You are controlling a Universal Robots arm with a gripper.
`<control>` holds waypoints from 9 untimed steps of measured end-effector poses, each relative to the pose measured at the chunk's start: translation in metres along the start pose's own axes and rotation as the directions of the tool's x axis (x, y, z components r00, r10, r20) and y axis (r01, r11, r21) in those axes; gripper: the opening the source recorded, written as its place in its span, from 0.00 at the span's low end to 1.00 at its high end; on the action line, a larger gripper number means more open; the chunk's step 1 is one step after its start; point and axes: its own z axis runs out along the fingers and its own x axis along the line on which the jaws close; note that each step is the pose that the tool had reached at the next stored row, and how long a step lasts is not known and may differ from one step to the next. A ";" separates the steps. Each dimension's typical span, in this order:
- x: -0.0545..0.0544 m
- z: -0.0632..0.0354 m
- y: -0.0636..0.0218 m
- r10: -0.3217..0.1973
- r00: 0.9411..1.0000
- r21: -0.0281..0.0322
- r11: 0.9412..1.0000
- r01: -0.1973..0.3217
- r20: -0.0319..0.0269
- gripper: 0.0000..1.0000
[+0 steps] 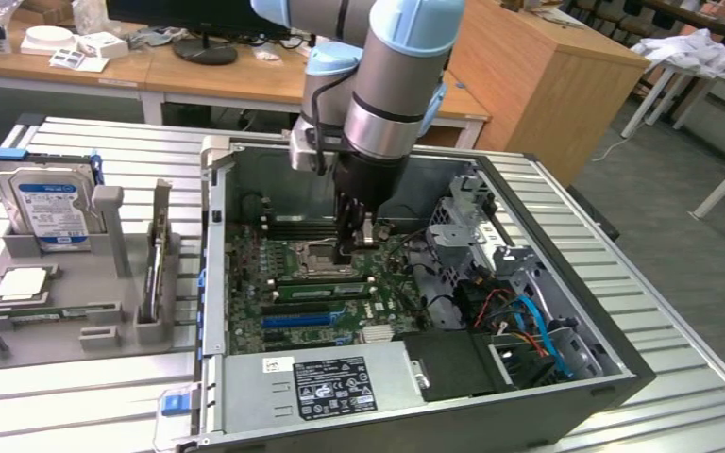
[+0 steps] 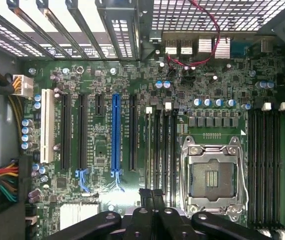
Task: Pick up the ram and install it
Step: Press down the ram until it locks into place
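My gripper (image 1: pixel 360 236) reaches down into the open computer case (image 1: pixel 615 363), over the motherboard near the CPU socket (image 1: pixel 316 255). In the wrist view its fingers (image 2: pixel 151 200) are shut, and I see nothing between them. They hang above the end of the black memory slots (image 2: pixel 163 145) beside the socket (image 2: pixel 213 175). A long green ram stick (image 1: pixel 325 291) with dark chips lies along the slots just in front of the socket. A similar green stick (image 1: pixel 67 311) rests in the grey holder (image 1: pixel 73 283) outside the case.
The grey holder also carries a blue-labelled hard drive (image 1: pixel 48 208), a CPU chip (image 1: pixel 23 283) and an upright card (image 1: pixel 159 255). Inside the case are a blue slot (image 2: pixel 115 135), the power supply (image 1: pixel 337 382), a drive cage (image 1: pixel 470 222) and cables (image 1: pixel 532 321). Desks stand behind.
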 end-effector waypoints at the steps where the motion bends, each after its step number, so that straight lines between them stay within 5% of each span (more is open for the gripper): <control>1: 0.000 -0.0020 0.0000 0.000 1.000 0.000 1.000 0.000 0.000 0.11; 9: 0.000 -0.0217 0.0007 0.000 1.000 0.000 1.000 0.000 0.000 0.11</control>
